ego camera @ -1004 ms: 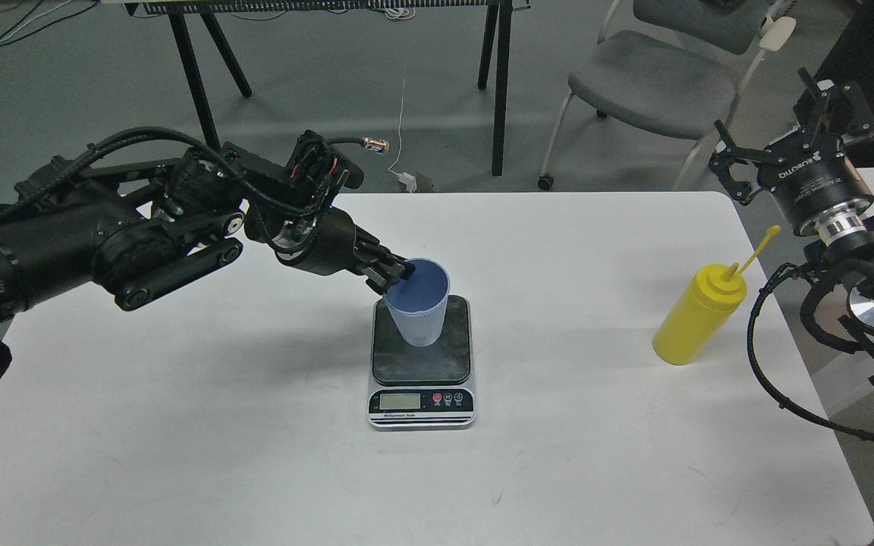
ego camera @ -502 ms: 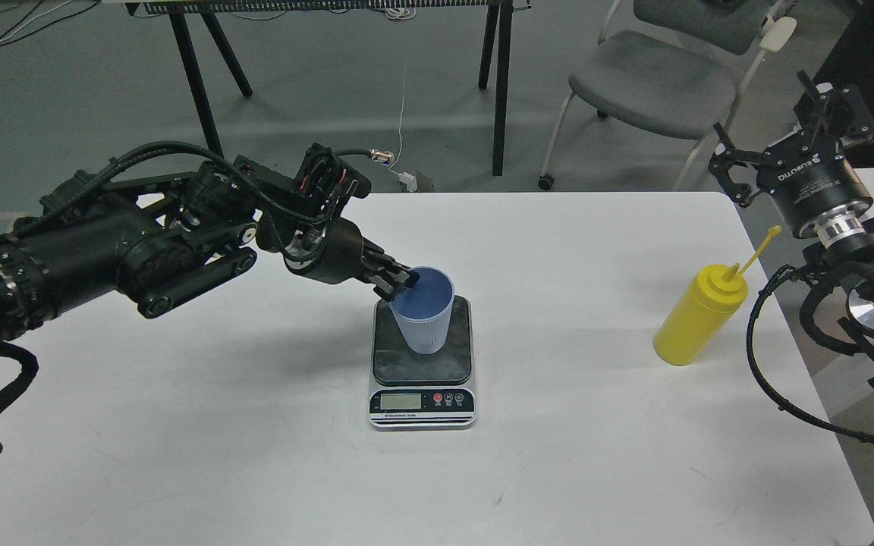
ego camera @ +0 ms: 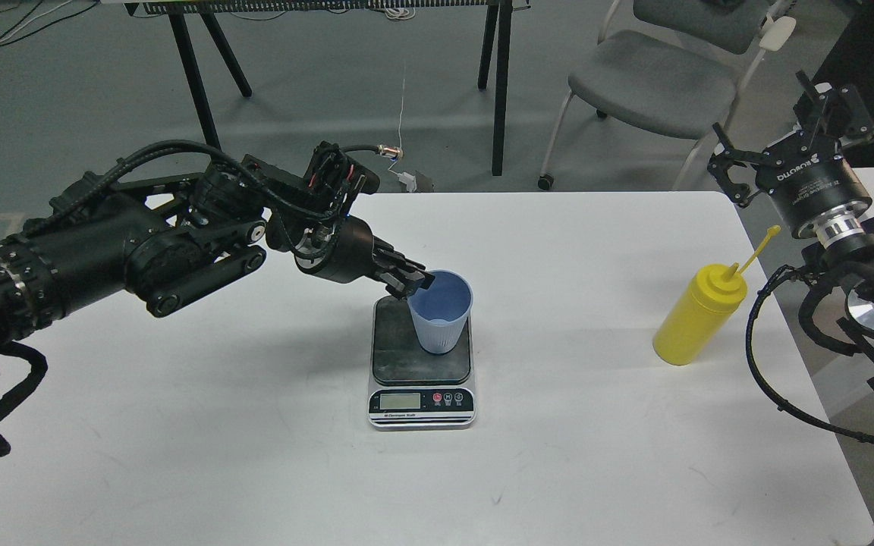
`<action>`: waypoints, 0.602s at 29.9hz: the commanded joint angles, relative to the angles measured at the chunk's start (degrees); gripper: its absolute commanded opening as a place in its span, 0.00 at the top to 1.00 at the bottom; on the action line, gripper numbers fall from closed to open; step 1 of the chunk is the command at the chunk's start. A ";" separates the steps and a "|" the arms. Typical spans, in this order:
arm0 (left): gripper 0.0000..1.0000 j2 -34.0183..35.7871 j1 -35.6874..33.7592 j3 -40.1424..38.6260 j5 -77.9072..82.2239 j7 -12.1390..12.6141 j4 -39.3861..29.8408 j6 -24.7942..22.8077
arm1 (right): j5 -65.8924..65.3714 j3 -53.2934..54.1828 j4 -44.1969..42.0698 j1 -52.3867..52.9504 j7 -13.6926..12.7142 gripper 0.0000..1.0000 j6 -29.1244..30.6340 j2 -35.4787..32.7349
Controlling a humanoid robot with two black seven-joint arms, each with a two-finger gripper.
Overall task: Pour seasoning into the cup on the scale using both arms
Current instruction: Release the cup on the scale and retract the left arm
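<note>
Head view shows my left arm coming in from the left over the white bench (ego camera: 255,425). My left tool (ego camera: 411,283) is at the left rim of the cup (ego camera: 441,311), with the fingers clenched on that rim; one finger seems to be inside the rim and one outside, but they are dark and I cannot separate them well. The cup is light blue, upright or only a little tilted, and its open mouth looks up. Its bottom is over the dark plate of the scale (ego camera: 422,356), toward the right back part of the plate. I cannot tell if the bottom touches the plate or hangs just above it. The scale lies flat near the middle of the bench, with the silver strip, the small display and the round buttons facing me.

The seasoning (ego camera: 699,315) is a yellow bottle that stands on the bench well apart from the scale, on the right side. It looks leaned in this view, with the nozzle up and the thin cap strap pointing up and to the right.

My right tool (ego camera: 782,133) is held high beyond the right edge of the bench, above and behind the bottle, not touching it. Its fingers are spread wide and hold nothing.
</note>
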 commanded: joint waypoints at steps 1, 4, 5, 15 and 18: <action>0.55 0.10 -0.08 0.31 -3.77 0.00 -0.18 0.00 | 0.00 -0.01 0.00 0.02 0.00 0.00 0.00 0.10; 0.54 0.36 -0.08 0.40 -4.13 0.00 -0.18 0.00 | 0.00 -0.01 0.00 0.02 0.00 0.00 0.00 0.19; 0.53 0.54 -0.16 0.40 -4.13 0.00 -0.18 0.00 | 0.00 -0.01 0.00 0.02 0.00 0.00 0.00 0.19; 0.34 8.36 -5.70 -4.08 -27.38 0.00 1.83 0.00 | 1.05 4.99 -0.18 -0.59 -0.27 0.00 0.00 -0.25; 0.22 9.33 -5.44 -8.90 -45.46 0.00 9.54 0.00 | 2.28 8.16 -0.01 -2.78 -0.88 0.00 0.00 -0.60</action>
